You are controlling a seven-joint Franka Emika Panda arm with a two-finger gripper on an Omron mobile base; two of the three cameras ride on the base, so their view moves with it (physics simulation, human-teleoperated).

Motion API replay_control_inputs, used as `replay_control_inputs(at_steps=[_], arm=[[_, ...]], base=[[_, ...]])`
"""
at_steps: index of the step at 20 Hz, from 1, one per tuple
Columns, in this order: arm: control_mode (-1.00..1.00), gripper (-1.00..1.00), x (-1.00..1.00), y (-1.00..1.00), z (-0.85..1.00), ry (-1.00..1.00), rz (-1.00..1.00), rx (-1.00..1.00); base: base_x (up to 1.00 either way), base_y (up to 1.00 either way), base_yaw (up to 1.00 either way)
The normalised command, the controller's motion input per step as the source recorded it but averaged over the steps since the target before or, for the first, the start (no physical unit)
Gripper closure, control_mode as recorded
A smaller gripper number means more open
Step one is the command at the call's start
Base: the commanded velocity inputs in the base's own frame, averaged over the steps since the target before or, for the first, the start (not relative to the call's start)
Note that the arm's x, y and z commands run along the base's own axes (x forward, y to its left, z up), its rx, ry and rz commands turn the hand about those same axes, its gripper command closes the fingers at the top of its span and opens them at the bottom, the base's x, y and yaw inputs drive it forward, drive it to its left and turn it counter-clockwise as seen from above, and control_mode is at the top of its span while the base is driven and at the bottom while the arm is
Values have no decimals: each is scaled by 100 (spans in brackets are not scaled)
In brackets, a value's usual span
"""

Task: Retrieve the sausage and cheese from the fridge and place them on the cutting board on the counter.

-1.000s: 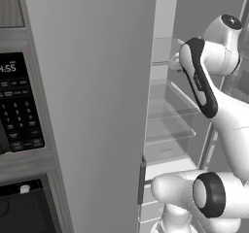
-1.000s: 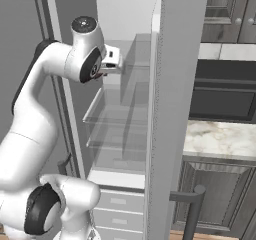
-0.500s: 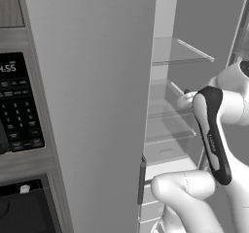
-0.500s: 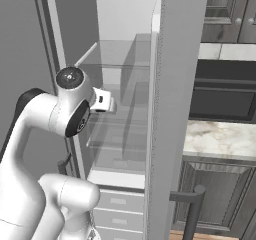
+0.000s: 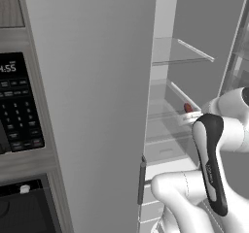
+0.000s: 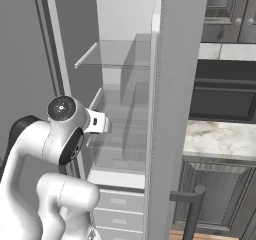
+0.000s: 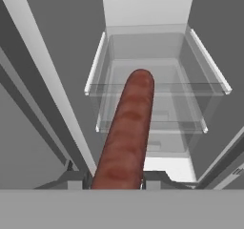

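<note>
In the hand view the reddish-brown sausage (image 7: 126, 132) sticks out lengthwise from my gripper (image 7: 116, 178), which is shut on its near end. Ahead of it lies the open fridge (image 7: 147, 13) with bare glass shelves. From the left base, the sausage's red tip (image 5: 187, 108) shows beside the white wrist, in front of the middle shelves of the fridge (image 5: 204, 67). From the right base the hand (image 6: 97, 122) is at the fridge's left edge at mid-shelf height. The counter (image 6: 220, 139) lies right of the fridge. The cheese and the cutting board are out of view.
The open grey fridge door (image 5: 92, 106) stands left of my arm; the other door (image 6: 175, 109) with its bar handle (image 6: 192, 209) stands to the right. A keypad panel (image 5: 19, 110) is at far left. White drawers (image 6: 117, 204) sit under the shelves. A black oven (image 6: 225, 91) is beyond the counter.
My arm has dropped from the top shelf level to the middle shelves, the elbow folding downward. The sausage has stayed in the shut gripper throughout.
</note>
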Motion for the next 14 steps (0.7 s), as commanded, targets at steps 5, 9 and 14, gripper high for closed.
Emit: replay_control_inputs(at_steps=[5,9,14], arm=[[-100,100,0,0,0,0,0,0],[100,100,0,0,0,0,0,0],[100,100,0,0,0,0,0,0]], base=[[0,0,0],[0,0,0],[0,0,0]])
